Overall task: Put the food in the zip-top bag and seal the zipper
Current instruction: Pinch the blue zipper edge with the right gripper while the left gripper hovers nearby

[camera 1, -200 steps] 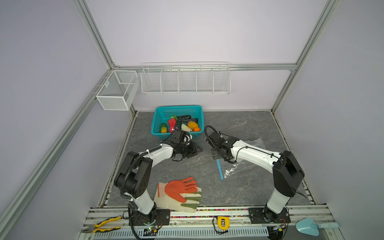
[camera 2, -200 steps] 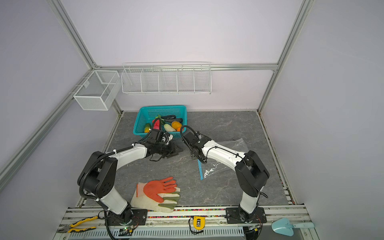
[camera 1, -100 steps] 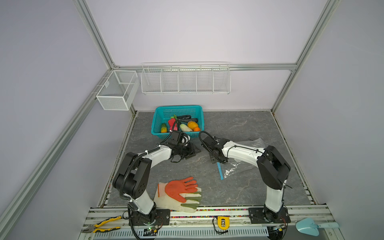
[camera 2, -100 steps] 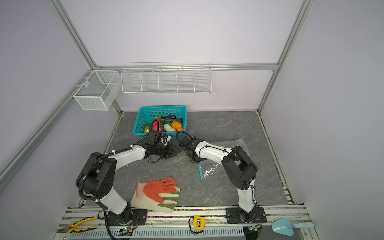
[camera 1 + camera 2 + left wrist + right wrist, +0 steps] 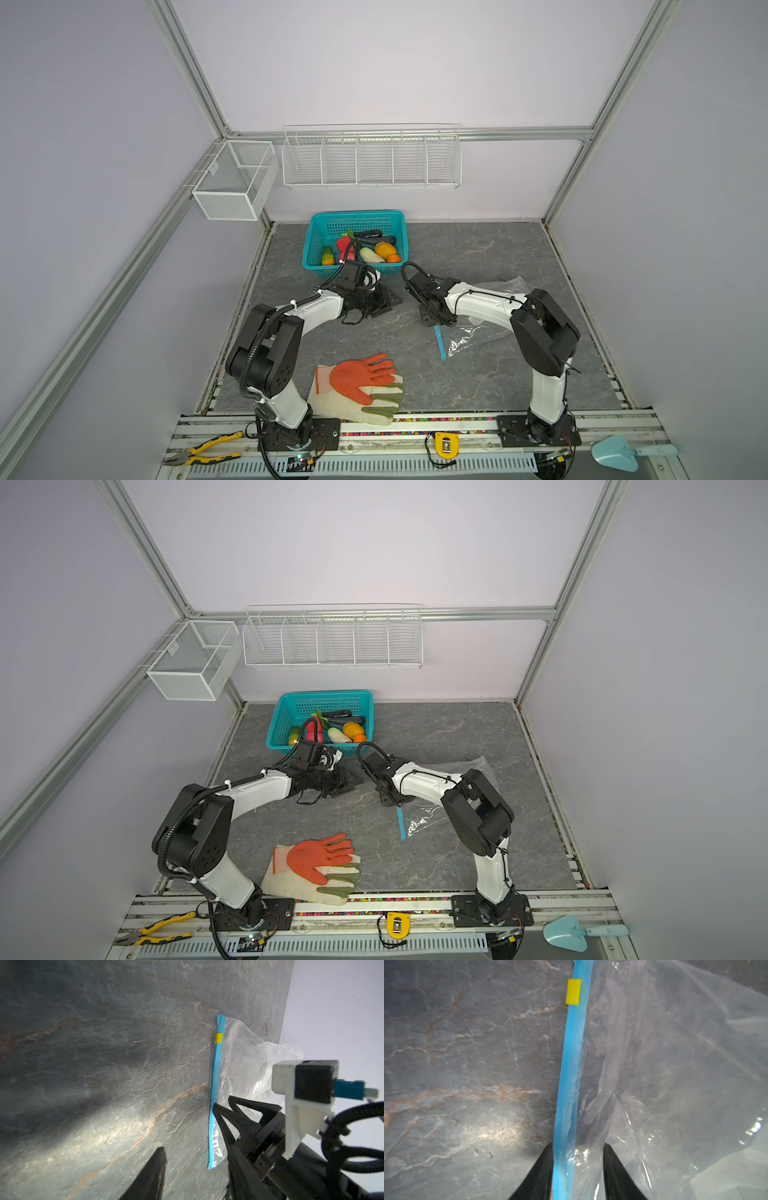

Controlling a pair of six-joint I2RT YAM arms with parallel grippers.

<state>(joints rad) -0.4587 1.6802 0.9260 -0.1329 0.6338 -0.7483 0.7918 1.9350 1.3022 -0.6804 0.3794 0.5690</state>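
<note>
The food (image 5: pixel 384 249) (image 5: pixel 353 729), small toy fruits and vegetables, lies in a teal basket (image 5: pixel 316 266) at the back. The clear zip-top bag (image 5: pixel 478 336) (image 5: pixel 432 816) (image 5: pixel 245 1059) (image 5: pixel 675 1064) lies flat on the grey table. Its blue zipper (image 5: pixel 439 343) (image 5: pixel 401 825) (image 5: pixel 216 1084) (image 5: pixel 571 1064) carries a yellow slider tab (image 5: pixel 218 1038) (image 5: pixel 573 991). My right gripper (image 5: pixel 432 322) (image 5: pixel 392 802) (image 5: pixel 577 1147) points down at the zipper's middle. Its jaws straddle the strip with a gap left; one fingertip (image 5: pixel 549 1149) touches it. My left gripper (image 5: pixel 384 301) (image 5: pixel 347 781) (image 5: pixel 193 1151) hovers open and empty just left of the bag.
Orange-and-white gloves (image 5: pixel 357 386) lie near the front edge. Pliers (image 5: pixel 203 453), a yellow tape measure (image 5: pixel 444 444) and a light blue scoop (image 5: pixel 623 451) rest on the front rail. White wire baskets (image 5: pixel 370 158) hang on the back wall.
My right arm has folded its elbow inward and its jaws have narrowed around the zipper's middle. The left arm has hardly moved.
</note>
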